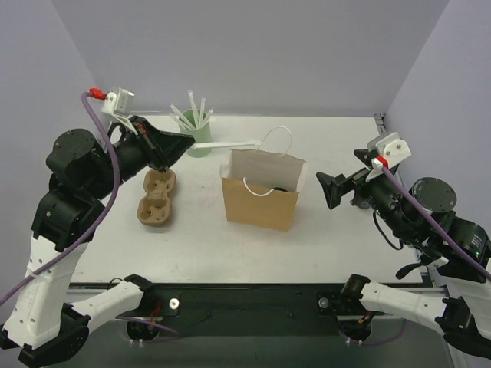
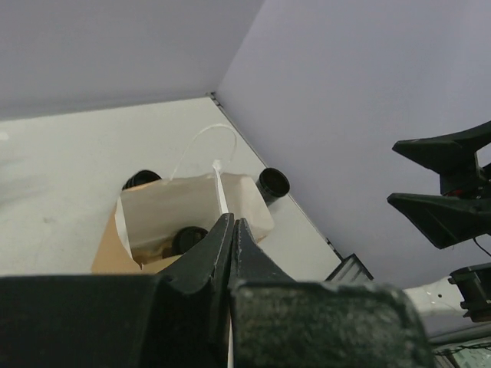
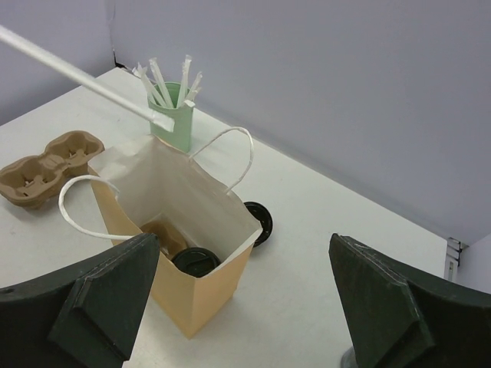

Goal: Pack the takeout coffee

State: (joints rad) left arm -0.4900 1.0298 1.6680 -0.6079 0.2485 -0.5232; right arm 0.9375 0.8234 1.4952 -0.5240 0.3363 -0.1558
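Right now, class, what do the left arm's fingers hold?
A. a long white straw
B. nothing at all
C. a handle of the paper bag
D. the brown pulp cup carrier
A: the left fingers are shut on a long white straw, which sticks out from their tips toward the brown paper bag.

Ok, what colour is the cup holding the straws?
The cup is mint green, clearest in the right wrist view.
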